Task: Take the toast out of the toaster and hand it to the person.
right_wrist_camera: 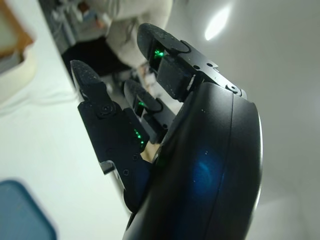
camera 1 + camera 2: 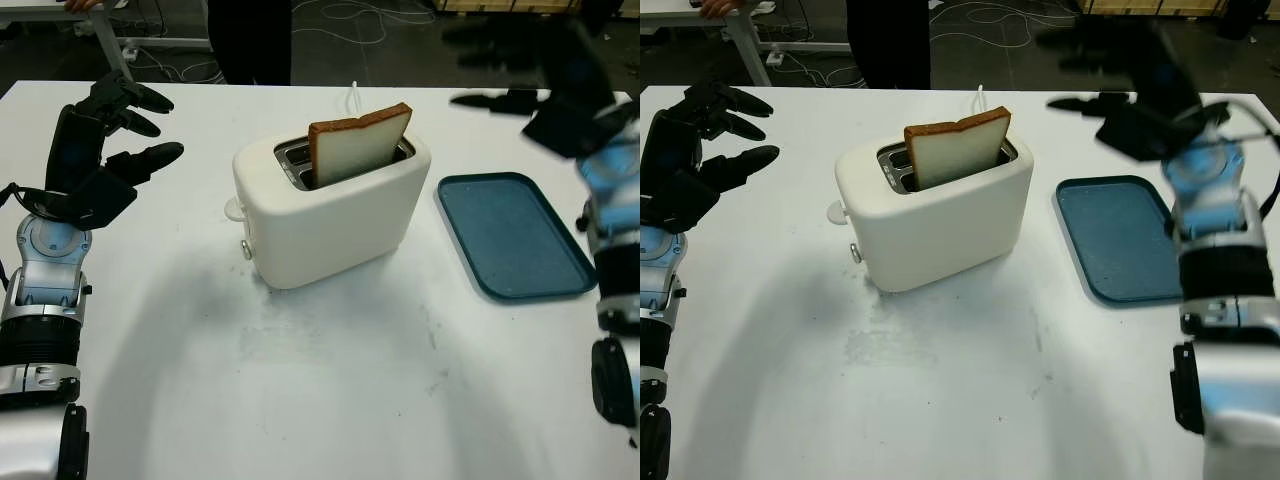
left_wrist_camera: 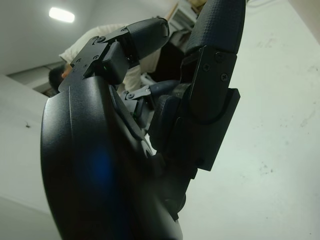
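White toaster [image 2: 330, 215] — unmarked — holds toast [image 2: 358, 145] upright; tray [image 2: 515, 235] beside.

You have a blue tray [image 2: 515, 238] lying flat on the white table [image 2: 330, 380], at its right side. Cables [image 2: 350, 15] trail on the dark floor beyond.

The left hand [image 2: 105, 140] is matte black, with three thick segmented fingers [image 2: 150, 157] on a glossy rounded shell. Small screws [image 3: 216, 56] dot the finger plates up close. Behind it sits a pale blue wrist joint [image 2: 50, 245], then silver and black ribbed forearm segments [image 2: 40, 350], with a thin black cable looping beside. The right hand [image 2: 1130, 95] has the same black build; green lights [image 1: 159, 52] glow inside its finger joints. Its forearm [image 2: 1220, 260] shows blue, silver and black bands, with dark cables trailing off.
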Robot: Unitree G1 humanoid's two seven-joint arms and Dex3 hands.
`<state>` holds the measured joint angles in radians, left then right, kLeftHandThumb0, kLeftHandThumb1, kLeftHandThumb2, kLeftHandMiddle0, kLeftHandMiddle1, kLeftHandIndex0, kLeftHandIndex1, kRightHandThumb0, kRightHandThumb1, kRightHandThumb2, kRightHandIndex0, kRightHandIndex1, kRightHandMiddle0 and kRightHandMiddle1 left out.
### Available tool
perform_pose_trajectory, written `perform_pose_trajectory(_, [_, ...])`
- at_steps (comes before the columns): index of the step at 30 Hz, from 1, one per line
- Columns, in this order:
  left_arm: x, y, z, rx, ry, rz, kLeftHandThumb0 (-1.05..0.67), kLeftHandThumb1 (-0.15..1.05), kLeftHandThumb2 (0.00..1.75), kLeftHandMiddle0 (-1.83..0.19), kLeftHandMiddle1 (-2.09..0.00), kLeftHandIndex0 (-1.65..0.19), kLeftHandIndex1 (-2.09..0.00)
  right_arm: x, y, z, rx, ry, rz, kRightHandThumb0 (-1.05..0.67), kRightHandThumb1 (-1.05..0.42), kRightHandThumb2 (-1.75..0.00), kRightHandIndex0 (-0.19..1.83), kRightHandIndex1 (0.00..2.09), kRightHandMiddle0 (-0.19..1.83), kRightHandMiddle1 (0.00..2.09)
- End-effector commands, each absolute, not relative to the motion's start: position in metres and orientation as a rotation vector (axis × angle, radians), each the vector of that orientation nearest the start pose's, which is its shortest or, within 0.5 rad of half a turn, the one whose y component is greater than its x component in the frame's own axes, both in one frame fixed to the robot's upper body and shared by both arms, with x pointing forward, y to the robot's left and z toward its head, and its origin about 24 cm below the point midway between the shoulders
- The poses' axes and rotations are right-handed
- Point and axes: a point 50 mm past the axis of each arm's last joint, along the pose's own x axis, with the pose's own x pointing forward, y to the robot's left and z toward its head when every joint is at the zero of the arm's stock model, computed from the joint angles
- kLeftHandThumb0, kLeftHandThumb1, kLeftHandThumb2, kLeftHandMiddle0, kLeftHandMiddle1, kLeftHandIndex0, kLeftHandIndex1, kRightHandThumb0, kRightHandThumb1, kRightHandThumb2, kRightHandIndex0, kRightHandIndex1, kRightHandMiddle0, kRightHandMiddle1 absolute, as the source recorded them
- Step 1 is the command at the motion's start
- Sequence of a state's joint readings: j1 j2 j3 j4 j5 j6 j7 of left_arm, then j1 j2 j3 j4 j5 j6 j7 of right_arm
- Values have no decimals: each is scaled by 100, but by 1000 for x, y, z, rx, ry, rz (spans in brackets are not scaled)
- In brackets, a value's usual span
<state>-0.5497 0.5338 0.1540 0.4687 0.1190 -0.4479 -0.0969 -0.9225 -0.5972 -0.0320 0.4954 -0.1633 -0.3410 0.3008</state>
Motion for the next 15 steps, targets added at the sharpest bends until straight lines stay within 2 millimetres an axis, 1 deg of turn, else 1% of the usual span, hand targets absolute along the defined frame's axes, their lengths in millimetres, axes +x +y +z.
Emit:
perform_pose_trajectory(1, [332,258,184,618,-532,37,-90,92,12,-43,-132,-40,-119,356,-207,304,-803,-711,191,-22,-58,-1,89,1,85,1])
perform_pose_trajectory(2, [332,258,183,616,-533,37,-90,92,12,-43,-132,-40,-119,355,-203,312,-806,-730,206,-27,-56,-1,89,2,85,2])
perform_pose_trajectory(3, [332,258,183,616,-534,37,-90,92,11,-43,-132,-40,-119,354,-200,317,-809,-743,219,-37,-54,-1,90,3,86,2])
perform_pose_trajectory(4, [332,258,183,621,-535,38,-90,92,11,-43,-132,-40,-119,353,-196,324,-816,-760,235,-42,-53,-1,90,3,86,2])
perform_pose_trajectory(6, [332,258,184,624,-536,39,-90,92,12,-43,-131,-40,-119,351,-188,333,-826,-784,278,-60,-50,-1,91,4,88,3])
perform_pose_trajectory(8, [332,258,183,625,-538,38,-89,92,12,-43,-131,-40,-119,350,-178,340,-877,-792,332,-71,-50,-1,91,6,89,4])
perform_pose_trajectory(12, [332,258,183,612,-534,42,-89,92,12,-43,-131,-40,-119,349,-157,339,-1081,-785,429,-92,-57,-2,89,8,84,2])
perform_pose_trajectory(15, [332,258,183,632,-538,45,-89,92,12,-44,-131,-40,-119,353,-143,332,-1165,-688,522,-90,-58,-1,79,5,76,0])
